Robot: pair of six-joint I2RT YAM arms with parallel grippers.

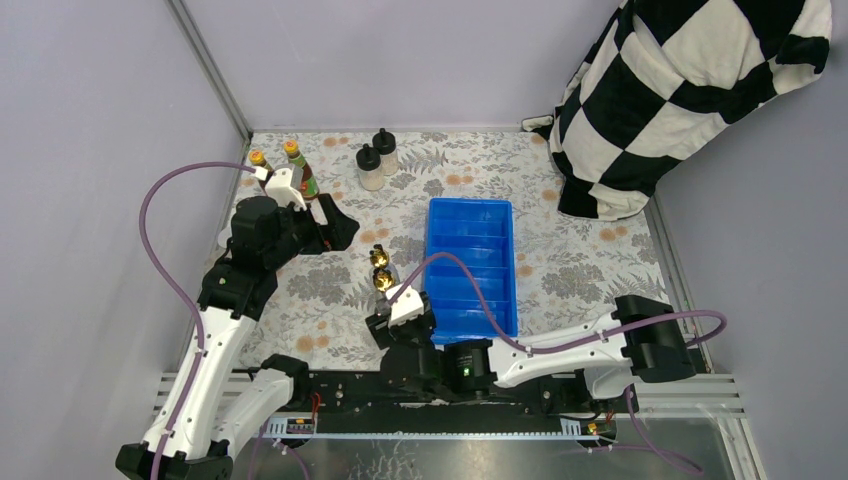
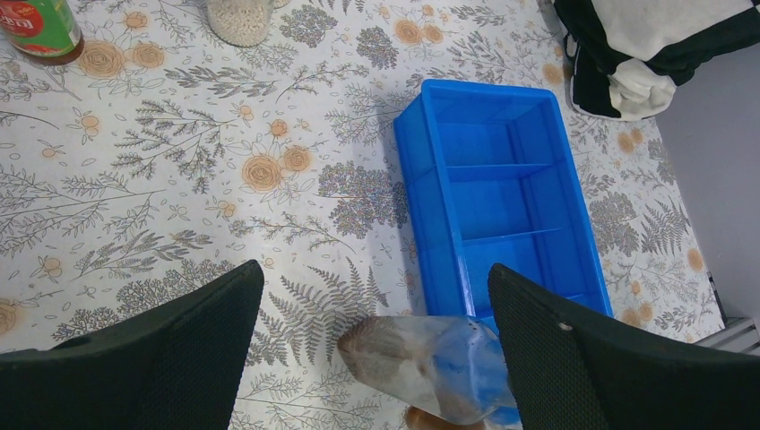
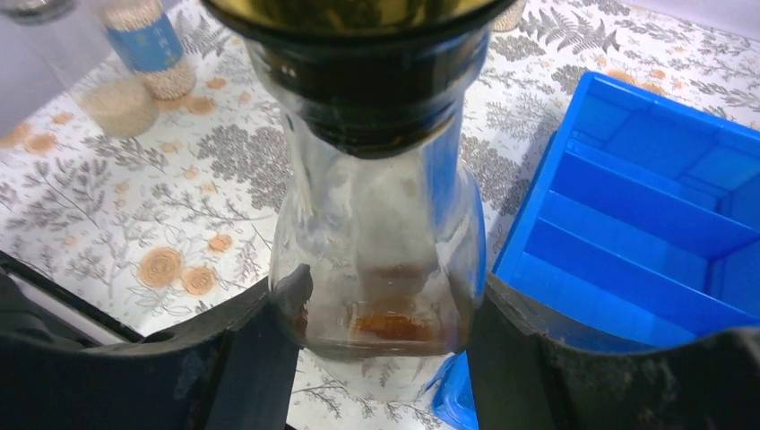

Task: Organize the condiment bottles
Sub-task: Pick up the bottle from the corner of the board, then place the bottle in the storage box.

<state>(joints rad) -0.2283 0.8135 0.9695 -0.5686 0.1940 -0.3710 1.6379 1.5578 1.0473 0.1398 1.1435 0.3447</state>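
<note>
Floral tablecloth (image 1: pixel 560 270) bears a blue tray (image 1: pixel 470 204) beside the gold-spouted bottle (image 3: pixel 376 206).

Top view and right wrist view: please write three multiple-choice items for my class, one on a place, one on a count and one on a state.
1. Where do the black-capped bottles stand?
A. in the tray
B. on the table, beyond the tray's far left corner
C. at the table's near edge

2. How many bottles are in the tray?
A. none
B. two
C. four

3. The right tool is
A. open, holding nothing
B. closed on a clear bottle
C. out of sight

Answers:
1 B, they stand up-left of the tray.
2 A, every compartment shows bare blue.
3 B, it presses both sides of the glass.
</note>
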